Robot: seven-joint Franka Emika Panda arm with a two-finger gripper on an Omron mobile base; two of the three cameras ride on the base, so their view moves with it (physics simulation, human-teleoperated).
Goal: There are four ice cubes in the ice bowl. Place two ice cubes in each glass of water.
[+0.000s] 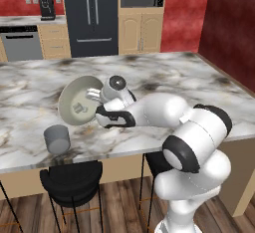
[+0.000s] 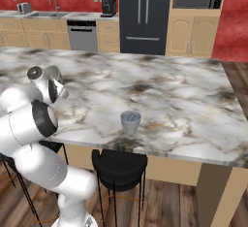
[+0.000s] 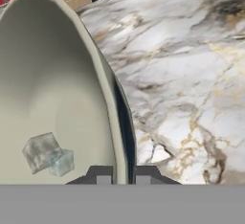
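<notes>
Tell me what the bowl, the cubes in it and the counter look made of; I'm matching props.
The ice bowl looks like glazed ceramic: cream, smooth, softly glossy. The ice cubes look like ice or clear plastic: pale and see-through. The counter looks like polished marble, white with grey and gold veins.

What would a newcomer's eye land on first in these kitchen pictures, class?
The wide cream glossy bowl is held tipped up above the marble island counter, its rim pinched by the shut dark gripper. Two small translucent ice cubes lie low inside it. A short grey cup stands near the counter's front edge.
</notes>
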